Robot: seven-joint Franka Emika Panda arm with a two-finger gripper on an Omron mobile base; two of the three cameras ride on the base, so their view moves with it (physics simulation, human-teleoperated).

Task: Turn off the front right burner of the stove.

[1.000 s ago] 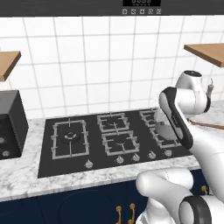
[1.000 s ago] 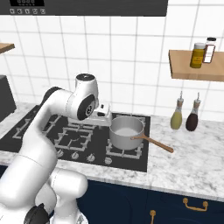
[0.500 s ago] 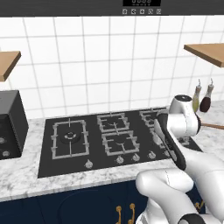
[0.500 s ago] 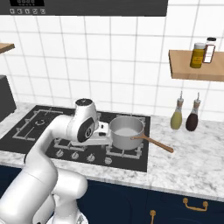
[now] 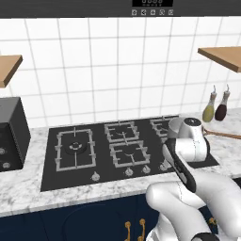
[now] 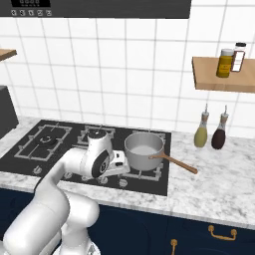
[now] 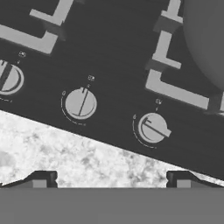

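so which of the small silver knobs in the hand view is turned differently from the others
The rightmost small silver knob: its bar points sideways, while the other two knobs' bars run roughly parallel.

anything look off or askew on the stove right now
One knob at the front edge of the stove is turned: in the hand view its bar slants sideways, while the two knobs beside it stand nearly straight toward the burners. It sits nearest the pot. Nothing looks spilled or damaged.

One stove (image 5: pixel 94 162) with five grated burners, three knobs in the hand view, one saucepan (image 6: pixel 144 149), two bottles on the counter, two jars on the right shelf
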